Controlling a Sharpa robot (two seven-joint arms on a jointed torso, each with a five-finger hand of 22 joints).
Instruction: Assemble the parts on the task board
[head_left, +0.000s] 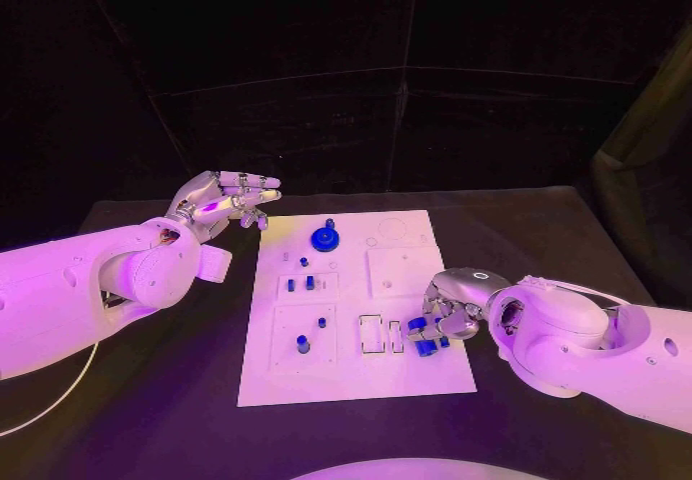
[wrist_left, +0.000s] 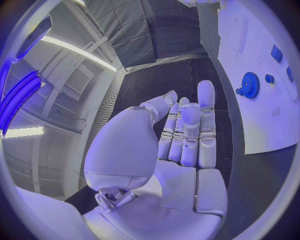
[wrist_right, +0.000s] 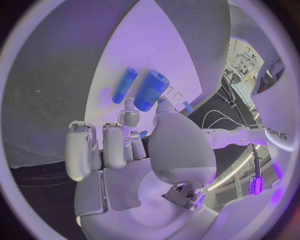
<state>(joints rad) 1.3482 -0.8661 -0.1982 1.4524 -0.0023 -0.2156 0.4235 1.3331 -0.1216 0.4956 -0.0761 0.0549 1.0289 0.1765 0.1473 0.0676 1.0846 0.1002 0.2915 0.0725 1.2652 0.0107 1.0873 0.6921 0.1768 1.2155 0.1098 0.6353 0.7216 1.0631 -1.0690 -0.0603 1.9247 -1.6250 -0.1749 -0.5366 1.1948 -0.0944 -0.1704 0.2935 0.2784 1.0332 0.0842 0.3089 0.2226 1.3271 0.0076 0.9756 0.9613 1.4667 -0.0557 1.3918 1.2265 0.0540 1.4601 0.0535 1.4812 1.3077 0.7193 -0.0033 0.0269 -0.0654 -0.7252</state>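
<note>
The left hand (head_left: 224, 203) is being held empty, fingers apart, just past the far left corner of the task board (head_left: 418, 375). A blue gear (head_left: 326, 238) is being seen near it on the board. In the right wrist view, a thick blue part (wrist_right: 150, 90) is being pinched by the right hand (head_left: 450, 315); a thin blue part (wrist_right: 124, 85) is being seen beside it.
</note>
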